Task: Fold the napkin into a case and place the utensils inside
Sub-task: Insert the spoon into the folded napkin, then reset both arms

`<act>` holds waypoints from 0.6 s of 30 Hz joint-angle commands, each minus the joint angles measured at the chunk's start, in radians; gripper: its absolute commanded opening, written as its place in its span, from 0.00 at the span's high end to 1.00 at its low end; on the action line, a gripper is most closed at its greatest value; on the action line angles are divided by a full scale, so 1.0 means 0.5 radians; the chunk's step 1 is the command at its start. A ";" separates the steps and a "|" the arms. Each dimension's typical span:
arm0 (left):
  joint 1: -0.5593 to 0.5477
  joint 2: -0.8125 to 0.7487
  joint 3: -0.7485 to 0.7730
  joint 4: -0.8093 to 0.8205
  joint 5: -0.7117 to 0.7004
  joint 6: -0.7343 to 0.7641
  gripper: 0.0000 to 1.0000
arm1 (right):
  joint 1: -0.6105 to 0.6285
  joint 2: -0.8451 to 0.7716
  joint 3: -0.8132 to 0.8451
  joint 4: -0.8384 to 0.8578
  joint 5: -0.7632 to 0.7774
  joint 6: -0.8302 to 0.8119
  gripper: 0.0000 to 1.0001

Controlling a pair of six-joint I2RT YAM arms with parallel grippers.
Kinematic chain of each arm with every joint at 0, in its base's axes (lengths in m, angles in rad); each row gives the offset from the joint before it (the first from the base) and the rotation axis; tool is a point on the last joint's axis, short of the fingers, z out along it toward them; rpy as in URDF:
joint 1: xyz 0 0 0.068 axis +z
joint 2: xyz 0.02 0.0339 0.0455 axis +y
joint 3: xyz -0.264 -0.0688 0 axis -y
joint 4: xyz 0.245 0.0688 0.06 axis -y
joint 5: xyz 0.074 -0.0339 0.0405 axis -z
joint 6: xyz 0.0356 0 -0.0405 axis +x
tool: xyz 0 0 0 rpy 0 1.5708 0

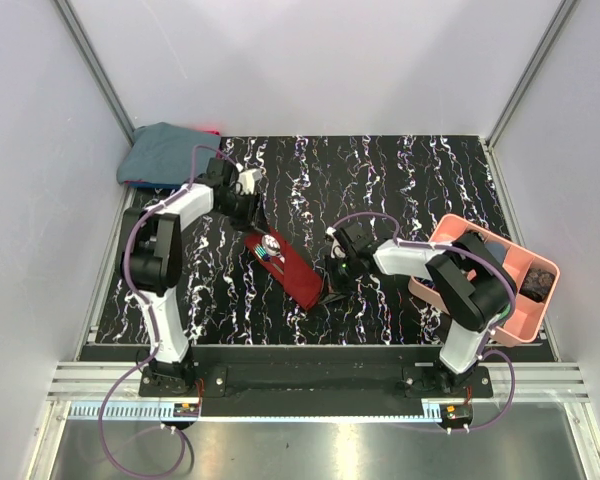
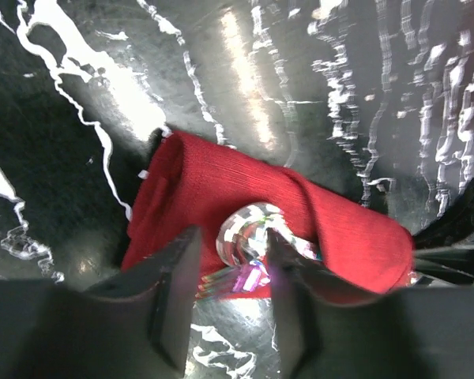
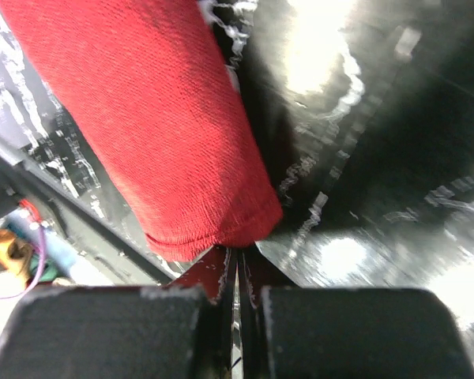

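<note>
Cloth in a blue-grey bundle (image 1: 165,150) lies at the far left corner of the black marbled table (image 1: 400,180), well to the left of the case (image 1: 292,270) and beyond it. Next comes the left gripper (image 1: 250,215), hanging over the case's far-left end; in its wrist view its fingers (image 2: 178,292) stand apart, one on each side of the shiny spoon (image 2: 249,229) bowl, and whether they touch it cannot be told. The case is a narrow dark red pouch lying slantwise near the table's middle, running from far-left to near-right. The spoon bowl (image 1: 271,246) pokes out of its far-left mouth, with the shiny coloured tines of a fork just beside it. At the case's near-right end sits the right gripper (image 1: 330,285), low on the table; its wrist view shows the jaws pressed together on a thin corner of the red cloth (image 3: 142,118). Well to the right of the case stands a pink tray (image 1: 525,322) holding dark things.
</note>
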 commanded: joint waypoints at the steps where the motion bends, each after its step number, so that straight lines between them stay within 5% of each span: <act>1: 0.029 -0.358 0.033 0.029 -0.073 -0.083 0.44 | 0.018 -0.178 -0.008 -0.145 0.223 -0.054 0.98; 3: 0.029 -0.438 0.069 -0.017 -0.091 -0.101 0.37 | 0.018 -0.227 -0.005 -0.215 0.260 -0.066 0.94; 7: 0.005 -0.708 0.057 -0.045 -0.091 -0.132 0.01 | 0.018 -0.429 -0.029 -0.423 0.382 -0.122 0.78; 10: -0.148 -0.965 -0.035 -0.032 -0.262 -0.126 0.01 | 0.018 -0.635 -0.057 -0.604 0.581 -0.183 0.51; 11: -0.222 -1.045 -0.120 -0.014 -0.357 -0.129 0.01 | 0.018 -0.693 -0.075 -0.632 0.640 -0.198 0.35; 12: -0.396 -1.131 -0.185 0.074 -0.565 -0.141 0.01 | 0.015 -0.758 -0.084 -0.651 0.701 -0.205 0.04; 18: -1.028 -1.904 -0.988 1.039 -1.085 -0.527 0.01 | 0.015 -1.178 -0.090 -0.614 1.106 -0.290 0.00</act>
